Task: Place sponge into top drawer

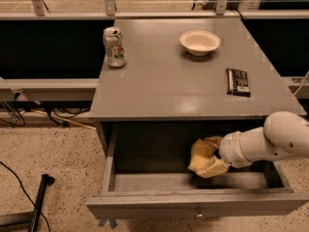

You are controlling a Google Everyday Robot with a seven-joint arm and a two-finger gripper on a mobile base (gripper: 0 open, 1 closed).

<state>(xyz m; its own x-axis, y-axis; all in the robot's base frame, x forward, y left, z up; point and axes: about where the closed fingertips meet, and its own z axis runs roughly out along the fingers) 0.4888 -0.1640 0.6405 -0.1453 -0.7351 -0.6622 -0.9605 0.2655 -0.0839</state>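
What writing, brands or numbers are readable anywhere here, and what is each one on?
No text here can be read.
can: coloured print, too blurred to read.
black packet: pale print, too blurred to read.
bowl, top drawer, sponge: no writing visible.
tool, inside the open top drawer and opening at the sponge: no label visible.

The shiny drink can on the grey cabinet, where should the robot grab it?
The metal drink can is probably best gripped around the middle of its round side, coming in level from the front. It stands upright, with nothing close beside it on the grey cabinet top. The gripper is down in the open grey top drawer, by the pale yellow foam sponge.
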